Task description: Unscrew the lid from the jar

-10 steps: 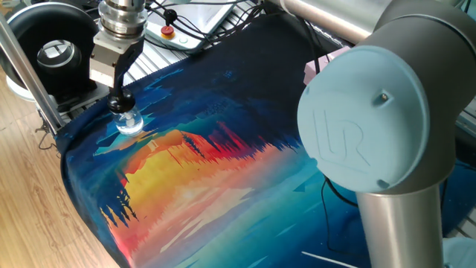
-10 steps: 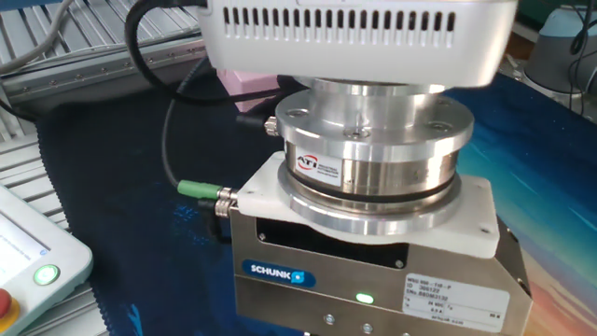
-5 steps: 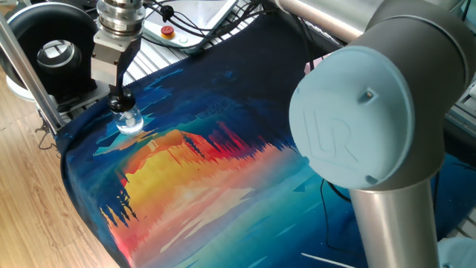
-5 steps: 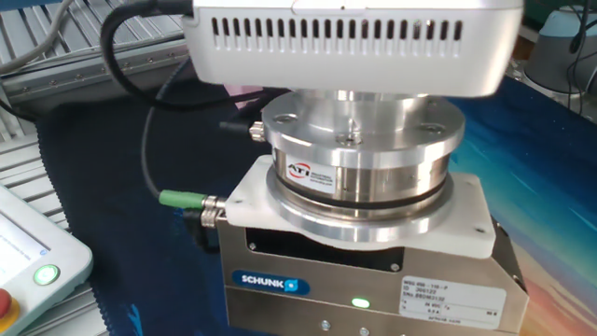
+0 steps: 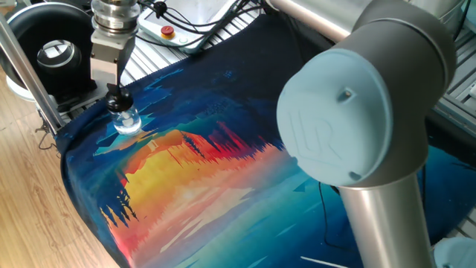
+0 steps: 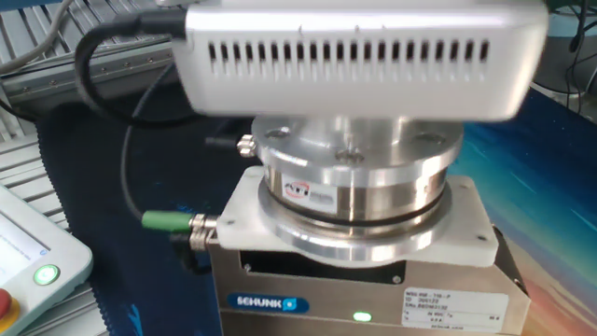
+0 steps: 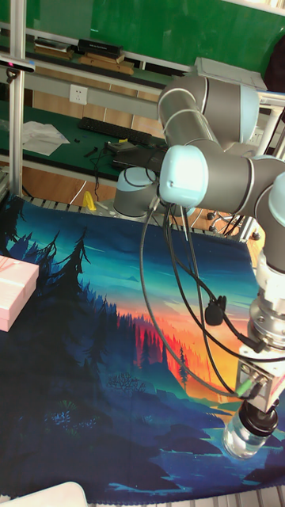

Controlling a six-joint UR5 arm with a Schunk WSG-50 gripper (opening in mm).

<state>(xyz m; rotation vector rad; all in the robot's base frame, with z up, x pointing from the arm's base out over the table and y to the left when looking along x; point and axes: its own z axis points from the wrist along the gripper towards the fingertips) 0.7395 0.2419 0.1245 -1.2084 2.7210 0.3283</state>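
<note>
Held above painted cloth (image 5: 223,171): jar (image 5: 127,121); gripper (image 5: 115,98) atop lid (image 7: 259,417)

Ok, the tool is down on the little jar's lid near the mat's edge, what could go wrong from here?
1. The jar hangs from the gripper above the mat, nothing bracing it, so it may spin with the lid instead of unscrewing.
2. It hangs close to the mat's edge; a fall could roll it off.
3. The tool hides the lid, so slip is hard to spot.

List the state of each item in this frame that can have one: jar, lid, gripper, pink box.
jar: held slightly tilted above the painted mat, near its edge.
lid: on the jar's neck, between the fingers.
gripper: pointing down, shut on the lid.
pink gift box: closed, lying flat at the mat's far side.
</note>
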